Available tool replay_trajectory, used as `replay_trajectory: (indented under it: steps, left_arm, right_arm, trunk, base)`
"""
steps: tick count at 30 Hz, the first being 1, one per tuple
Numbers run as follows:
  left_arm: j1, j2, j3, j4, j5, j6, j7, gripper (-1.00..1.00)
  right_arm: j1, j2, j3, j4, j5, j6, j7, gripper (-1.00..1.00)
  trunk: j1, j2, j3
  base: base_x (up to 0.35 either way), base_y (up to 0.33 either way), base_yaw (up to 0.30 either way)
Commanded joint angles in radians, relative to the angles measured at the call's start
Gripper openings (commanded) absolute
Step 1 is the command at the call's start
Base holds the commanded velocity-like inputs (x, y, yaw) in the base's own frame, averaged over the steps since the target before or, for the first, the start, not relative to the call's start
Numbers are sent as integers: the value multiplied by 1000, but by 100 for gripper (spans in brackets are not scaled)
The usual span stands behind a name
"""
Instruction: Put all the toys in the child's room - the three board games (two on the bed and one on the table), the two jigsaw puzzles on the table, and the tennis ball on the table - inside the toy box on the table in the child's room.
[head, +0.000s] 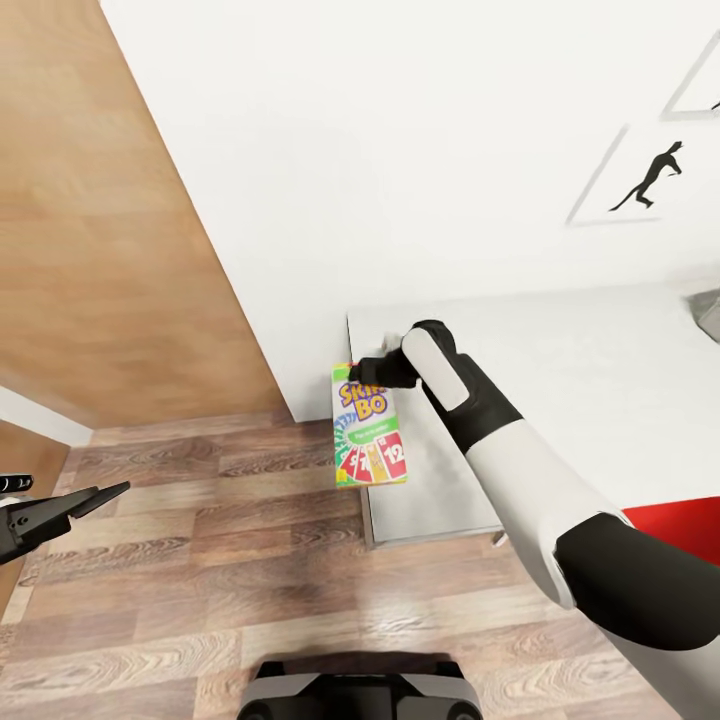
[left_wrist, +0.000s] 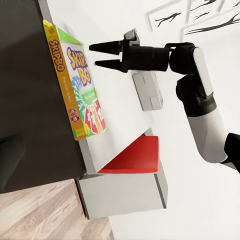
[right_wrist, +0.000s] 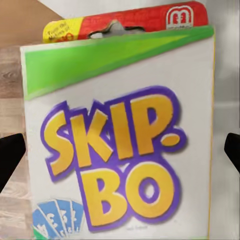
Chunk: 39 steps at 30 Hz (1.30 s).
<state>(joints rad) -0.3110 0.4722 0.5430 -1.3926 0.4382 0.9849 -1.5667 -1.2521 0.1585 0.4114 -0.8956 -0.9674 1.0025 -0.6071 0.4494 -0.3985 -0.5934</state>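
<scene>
Wood-plank flooring (head: 200, 560) is spreading beneath the robot, the left gripper (head: 95, 497) hovering at nine o'clock, its jaws open. Toward twelve o'clock, the Skip-Bo board game (head: 369, 432) is lying on the white bed's (head: 600, 400) corner, the right gripper (left_wrist: 105, 56) hanging open just above it.

Skip-Bo box (right_wrist: 120, 135) front and centre!
"SKIP-BO" in big yellow-and-purple letters on its face; "SKIP-BO" again down the yellow spine; a "12" card at its lower right corner.
</scene>
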Motion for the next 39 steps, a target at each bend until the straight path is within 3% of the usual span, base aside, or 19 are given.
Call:
replay_trajectory:
  steps: [1, 8, 12, 15, 17, 19, 20, 21, 22, 26, 28, 30, 31, 33, 36, 39]
  left_arm:
    - [0, 0, 0, 0, -1, 11, -4, 100]
    - [0, 0, 0, 0, -1, 11, -4, 100]
    - [0, 0, 0, 0, -1, 11, -4, 100]
    - [0, 0, 0, 0, -1, 11, -4, 100]
    - [0, 0, -1, 0, -1, 11, -4, 100]
    - [0, -1, -1, 0, -1, 11, -4, 100]
    - [0, -1, -1, 0, -1, 11, -4, 100]
    - [0, -1, -1, 0, -2, 11, -4, 100]
    - [0, -1, -1, 0, -2, 11, -4, 100]
    - [0, -1, -3, 0, -2, 11, -4, 100]
    - [0, -1, -3, 0, -2, 11, -4, 100]
    - [0, -1, -3, 0, -2, 11, -4, 100]
    - [0, -1, -3, 0, -2, 10, -4, 100]
    - [0, -1, -3, 0, -3, 10, -4, 100]
    - [0, -1, -3, 0, -3, 9, -4, 100]
    - [0, -1, -3, 0, -3, 9, -4, 100]
  right_arm:
    - [0, 0, 2, -6, -10, 5, -11, 100]
    - [11, -9, -14, -136, -14, 36, -10, 100]
    - [28, -39, -31, -238, -30, 43, -9, 100]
    - [53, -74, -47, -331, -68, 45, -8, 100]
    - [83, -129, -62, -440, -153, 45, -7, 100]
    - [97, -165, -72, -495, -215, 44, -7, 100]
    - [116, -204, -80, -551, -288, 41, -7, 100]
    - [127, -225, -83, -578, -325, 40, -7, 100]
    - [157, -266, -88, -622, -401, 38, -6, 100]
    - [272, -366, -103, -679, -581, 35, 13, 100]
    - [351, -398, -148, -691, -649, 39, 84, 100]
    - [395, -407, -184, -694, -667, 42, 149, 100]
    - [443, -413, -223, -696, -677, 44, 228, 100]
    - [492, -417, -260, -698, -682, 45, 312, 100]
    - [610, -426, -339, -699, -682, 45, 514, 100]
    - [707, -438, -383, -699, -681, 45, 637, 100]
  trunk:
    - [1, -2, 0]
    - [1, -2, 12]
    - [1, -2, 18]
    - [1, -2, 23]
    - [1, -2, 26]
    - [1, -2, 29]
    - [1, -2, 31]
    - [1, -2, 32]
    - [1, -2, 34]
    - [1, -2, 40]
    - [1, -2, 44]
    - [1, -2, 47]
    - [1, -2, 49]
    - [1, -2, 52]
    - [1, -2, 57]
    - [1, -2, 62]
  base:
    - [0, 0, 0]
    - [0, 0, 0]
    - [0, 0, 0]
    - [0, 0, 0]
    - [0, 0, 0]
    - [0, 0, 0]
    - [0, 0, 0]
    - [0, 0, 0]
    - [0, 0, 0]
    - [0, 0, 0]
    - [0, 0, 0]
    - [0, 0, 0]
    - [0, 0, 0]
    - [0, 0, 0]
    - [0, 0, 0]
    - [0, 0, 0]
